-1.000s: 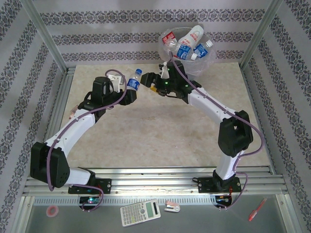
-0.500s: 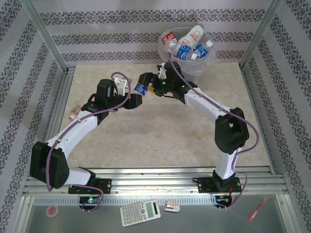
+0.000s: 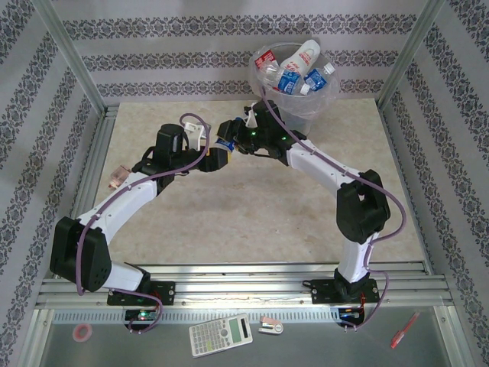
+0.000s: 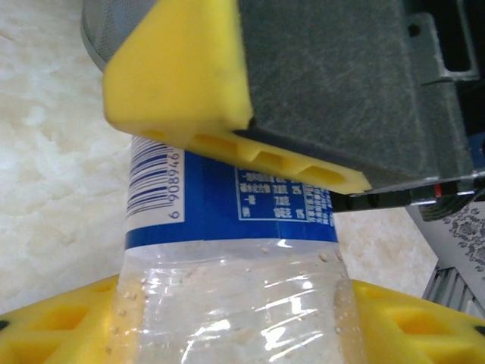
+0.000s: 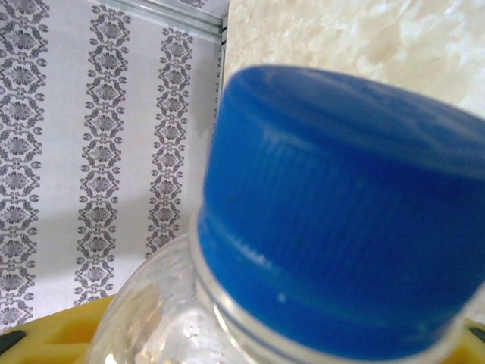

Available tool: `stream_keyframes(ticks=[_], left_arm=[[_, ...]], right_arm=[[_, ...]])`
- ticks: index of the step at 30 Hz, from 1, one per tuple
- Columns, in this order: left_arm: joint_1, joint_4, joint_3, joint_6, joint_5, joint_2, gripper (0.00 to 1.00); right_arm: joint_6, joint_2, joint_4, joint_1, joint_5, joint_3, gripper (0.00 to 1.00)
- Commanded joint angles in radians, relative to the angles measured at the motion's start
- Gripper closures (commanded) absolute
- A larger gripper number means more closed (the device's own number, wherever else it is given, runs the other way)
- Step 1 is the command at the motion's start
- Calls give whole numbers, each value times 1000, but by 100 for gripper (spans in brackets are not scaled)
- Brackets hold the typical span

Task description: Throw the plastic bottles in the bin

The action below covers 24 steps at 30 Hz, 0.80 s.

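Bottle (image 4: 227, 199) tilted lower, right end effector (image 3: 228, 137) now closed on it

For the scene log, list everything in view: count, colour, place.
bin: one, dark mesh, clear liner, far edge of table
bottles in bin: about four visible, red, blue, white labels
blue-label bottle: one, blue cap, between the grippers
pinkish item: one, table's left edge
calculator: one, white, near ledge
pink tape roll, red pen, small silver item: one each, near ledge
left gripper: one, yellow pads flanking that bottle's clear end, grip unclear
right gripper: one, yellow pads, closed on its cap end
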Motion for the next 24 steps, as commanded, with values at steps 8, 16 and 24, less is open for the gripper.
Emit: stream_keyframes(ticks=[8,16,24], left_arm=[[-8,164,87,-101,119,23,0],[50,243,127,-214,147,0,0],[82,226,148,-210,122,24,0]], right_arm=[[-14,-190,-143,-51,118,-63,58],[-135,-389,-431,-235,226,-90,58],[-239,-487,-584,-565,224,-74,58]])
